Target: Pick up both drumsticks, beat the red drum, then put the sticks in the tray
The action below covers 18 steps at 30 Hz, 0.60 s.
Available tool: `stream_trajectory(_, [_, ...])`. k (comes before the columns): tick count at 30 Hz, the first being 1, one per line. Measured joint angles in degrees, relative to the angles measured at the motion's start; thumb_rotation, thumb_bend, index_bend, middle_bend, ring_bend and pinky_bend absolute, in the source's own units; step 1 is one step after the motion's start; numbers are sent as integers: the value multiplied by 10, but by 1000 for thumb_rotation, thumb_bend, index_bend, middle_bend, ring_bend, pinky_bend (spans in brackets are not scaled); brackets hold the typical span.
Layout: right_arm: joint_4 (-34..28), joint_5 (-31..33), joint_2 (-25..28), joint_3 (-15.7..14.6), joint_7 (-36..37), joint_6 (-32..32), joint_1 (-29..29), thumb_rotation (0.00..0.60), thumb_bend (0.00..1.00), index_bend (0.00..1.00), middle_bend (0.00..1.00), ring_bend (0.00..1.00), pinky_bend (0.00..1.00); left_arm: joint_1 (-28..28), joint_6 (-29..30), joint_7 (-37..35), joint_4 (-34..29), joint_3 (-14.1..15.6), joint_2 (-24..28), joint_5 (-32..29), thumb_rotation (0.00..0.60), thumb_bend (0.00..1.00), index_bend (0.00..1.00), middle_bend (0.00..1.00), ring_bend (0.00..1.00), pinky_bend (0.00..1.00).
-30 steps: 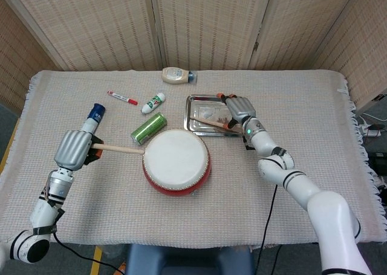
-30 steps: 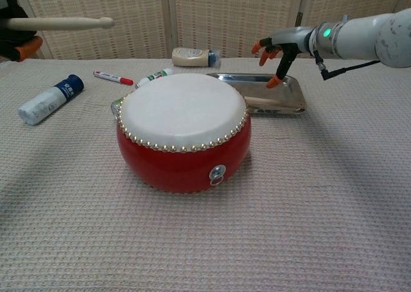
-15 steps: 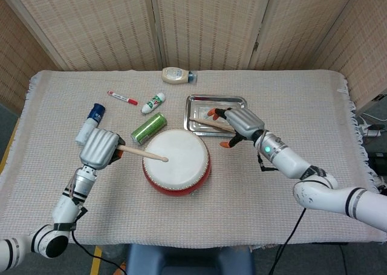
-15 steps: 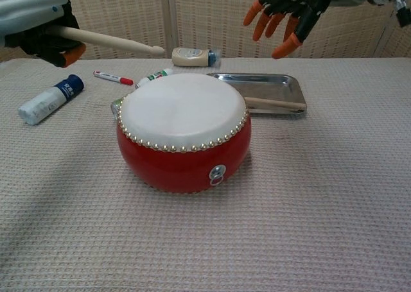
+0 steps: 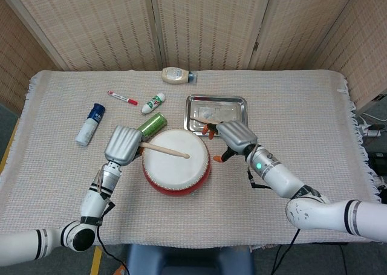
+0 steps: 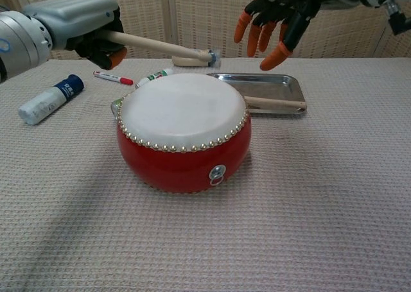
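Note:
The red drum (image 5: 176,162) with its white skin stands at the table's middle, also in the chest view (image 6: 183,144). My left hand (image 5: 124,145) grips one drumstick (image 5: 167,150), whose tip hovers over the drum skin; the chest view shows that hand (image 6: 77,29) and stick (image 6: 160,46) above the drum's far left. The metal tray (image 5: 227,107) lies behind the drum. In it lies the second drumstick (image 6: 274,103), partly hidden in the head view (image 5: 197,121). My right hand (image 5: 233,136) is raised beside the drum, fingers spread and empty (image 6: 282,13).
A white bottle with a blue cap (image 5: 89,123) lies at the left. A red marker (image 5: 122,98), a small white bottle with a green label (image 5: 153,103) and a green can (image 5: 149,127) lie behind the drum. A squeeze bottle (image 5: 178,75) lies by the far edge.
My left hand has swung right, carrying its stick from the table's left to above the drum skin. My right hand lifted off the tray, empty, and moved toward the drum.

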Motion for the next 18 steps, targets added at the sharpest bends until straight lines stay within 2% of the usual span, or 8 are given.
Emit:
stream_trajectory(10, [10,76,-76,-8,-50,48,57,600,117,337,380,300,459,-40,18,70,13,-9,-40,-66,600,605,984,1000,1000,1000])
stream_trajectory(18, [39,109,-138,2,-71,87,82,600,116,424,427,341,486,-57,29,78,26,-12,-58,-94,600,605,983,1000,1000,1000])
